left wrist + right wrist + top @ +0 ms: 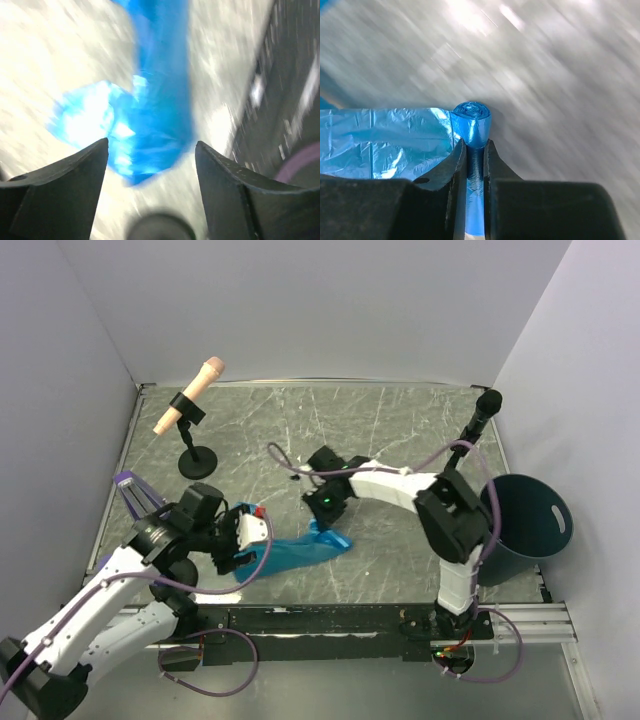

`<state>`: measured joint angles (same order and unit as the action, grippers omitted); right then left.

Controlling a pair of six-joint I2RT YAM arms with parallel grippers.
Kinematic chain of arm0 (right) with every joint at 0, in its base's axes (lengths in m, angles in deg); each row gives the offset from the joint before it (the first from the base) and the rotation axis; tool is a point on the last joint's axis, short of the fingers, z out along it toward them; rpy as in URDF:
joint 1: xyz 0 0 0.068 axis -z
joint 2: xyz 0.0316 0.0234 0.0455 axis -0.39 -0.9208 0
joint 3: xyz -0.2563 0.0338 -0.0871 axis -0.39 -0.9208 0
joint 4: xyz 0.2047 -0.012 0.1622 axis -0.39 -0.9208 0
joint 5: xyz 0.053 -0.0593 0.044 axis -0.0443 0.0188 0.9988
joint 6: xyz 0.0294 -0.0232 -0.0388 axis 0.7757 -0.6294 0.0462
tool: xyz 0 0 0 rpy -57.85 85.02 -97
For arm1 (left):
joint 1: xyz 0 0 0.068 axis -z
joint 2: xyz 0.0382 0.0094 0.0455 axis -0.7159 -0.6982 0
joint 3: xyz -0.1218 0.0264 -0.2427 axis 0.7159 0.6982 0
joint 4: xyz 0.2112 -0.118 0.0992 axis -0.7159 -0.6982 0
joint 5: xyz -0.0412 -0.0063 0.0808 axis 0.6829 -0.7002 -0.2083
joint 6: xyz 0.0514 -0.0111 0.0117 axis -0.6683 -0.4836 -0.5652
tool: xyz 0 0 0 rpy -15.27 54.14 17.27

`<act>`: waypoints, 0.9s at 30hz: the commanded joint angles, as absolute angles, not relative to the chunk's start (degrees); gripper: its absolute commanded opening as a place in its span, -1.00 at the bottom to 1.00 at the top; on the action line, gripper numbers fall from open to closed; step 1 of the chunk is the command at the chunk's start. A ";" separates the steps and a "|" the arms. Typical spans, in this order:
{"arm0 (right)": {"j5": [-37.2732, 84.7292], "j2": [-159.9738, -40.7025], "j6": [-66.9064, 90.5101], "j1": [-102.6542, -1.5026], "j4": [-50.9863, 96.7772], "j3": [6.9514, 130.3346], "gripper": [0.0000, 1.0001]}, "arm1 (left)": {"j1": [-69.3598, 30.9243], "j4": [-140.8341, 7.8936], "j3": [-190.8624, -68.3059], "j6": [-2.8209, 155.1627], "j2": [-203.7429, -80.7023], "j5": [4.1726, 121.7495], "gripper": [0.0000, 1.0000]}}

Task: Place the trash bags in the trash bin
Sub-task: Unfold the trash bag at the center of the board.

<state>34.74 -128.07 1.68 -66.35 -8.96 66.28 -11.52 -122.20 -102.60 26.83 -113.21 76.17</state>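
Note:
A long blue trash bag sheet (295,552) lies on the table near the front, between the two arms. Its end is wound into a tight blue roll (472,119). My right gripper (475,143) is shut on that roll, and the sheet (380,145) trails off to its left. In the top view the right gripper (322,518) stands over the sheet's right end. My left gripper (151,144) is open and empty just above the sheet's left end (150,100), and in the top view it (248,548) sits there too. The dark trash bin (530,525) stands at the far right.
A microphone stand with a peach-coloured head (190,405) and round black base (198,462) stands at the back left. A black microphone stand (485,405) stands at the back right, close to the bin. White walls close in three sides. A black rail (330,618) runs along the front edge.

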 commanded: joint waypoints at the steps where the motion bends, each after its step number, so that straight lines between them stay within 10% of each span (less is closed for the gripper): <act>1: 28.66 -116.57 -8.80 -63.39 -15.18 65.87 -1.00 | -11.62 -98.49 -104.51 34.25 -114.70 82.64 0.53; 27: 30.50 -97.04 -10.31 -58.28 -16.76 82.13 -1.00 | -14.60 -63.40 -124.47 48.85 -147.40 99.95 0.73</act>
